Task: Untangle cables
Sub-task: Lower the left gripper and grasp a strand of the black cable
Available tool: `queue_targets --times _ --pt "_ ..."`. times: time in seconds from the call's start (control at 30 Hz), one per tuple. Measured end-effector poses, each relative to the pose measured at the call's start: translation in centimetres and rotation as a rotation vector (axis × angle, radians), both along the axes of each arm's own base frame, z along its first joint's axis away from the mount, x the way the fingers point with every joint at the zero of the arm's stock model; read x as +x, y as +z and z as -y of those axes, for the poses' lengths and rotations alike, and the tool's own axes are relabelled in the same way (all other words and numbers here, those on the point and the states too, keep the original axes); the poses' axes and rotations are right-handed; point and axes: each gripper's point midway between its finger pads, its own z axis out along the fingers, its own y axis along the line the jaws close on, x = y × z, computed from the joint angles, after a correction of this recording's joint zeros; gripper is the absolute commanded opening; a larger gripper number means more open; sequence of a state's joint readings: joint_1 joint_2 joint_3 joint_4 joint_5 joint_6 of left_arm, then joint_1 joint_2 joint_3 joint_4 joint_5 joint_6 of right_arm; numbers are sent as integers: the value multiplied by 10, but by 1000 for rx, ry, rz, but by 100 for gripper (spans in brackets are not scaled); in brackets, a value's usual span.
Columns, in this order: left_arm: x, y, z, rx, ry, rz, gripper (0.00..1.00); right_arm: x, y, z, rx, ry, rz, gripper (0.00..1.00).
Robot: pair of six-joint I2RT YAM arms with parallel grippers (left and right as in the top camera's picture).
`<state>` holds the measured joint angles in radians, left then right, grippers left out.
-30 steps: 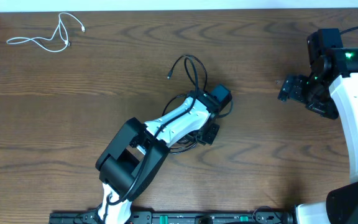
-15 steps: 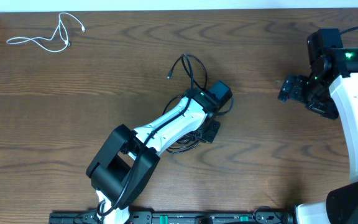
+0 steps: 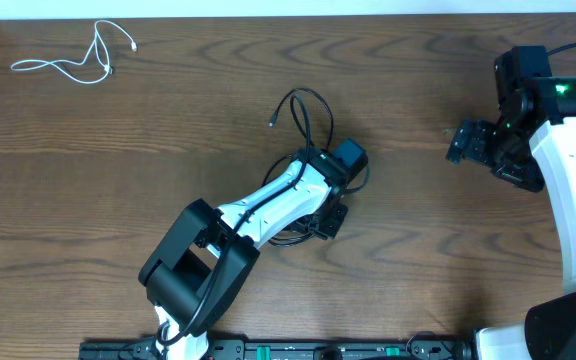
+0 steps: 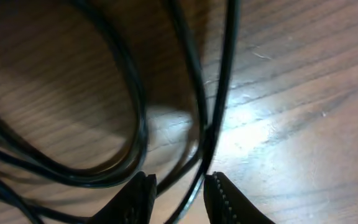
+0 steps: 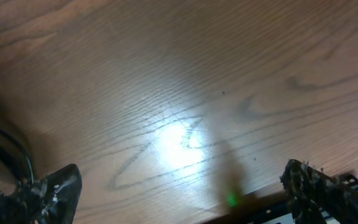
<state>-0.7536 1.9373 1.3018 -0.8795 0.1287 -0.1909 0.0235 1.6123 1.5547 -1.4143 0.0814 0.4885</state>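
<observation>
Left arm [image 3: 268, 200] over black cables [image 4: 227, 62]; white cable [image 3: 78, 75] — apart

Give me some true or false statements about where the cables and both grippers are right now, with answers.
1. The white cable lies apart from the black cables. True.
2. The right gripper grips a cable. False: it is open over bare table.
3. One of the black cables runs between the fingers of the left gripper. True.
4. The left gripper hovers over the white cable. False: it is at the black cables, mid-table.
</observation>
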Motion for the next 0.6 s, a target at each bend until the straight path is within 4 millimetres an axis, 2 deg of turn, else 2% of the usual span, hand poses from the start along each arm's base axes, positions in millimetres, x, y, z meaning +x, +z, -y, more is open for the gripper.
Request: queue_targets --times 0.27,0.5,0.6 --pt "-2 0 4 -22 -34 -12 32 0 0 -1 6 1 -1 99" --pt "-7 -3 -1 -10 -39 -26 32 0 0 -1 6 1 0 99" --pt "-7 -4 -2 -8 -42 -27 23 0 0 -1 6 1 0 99"
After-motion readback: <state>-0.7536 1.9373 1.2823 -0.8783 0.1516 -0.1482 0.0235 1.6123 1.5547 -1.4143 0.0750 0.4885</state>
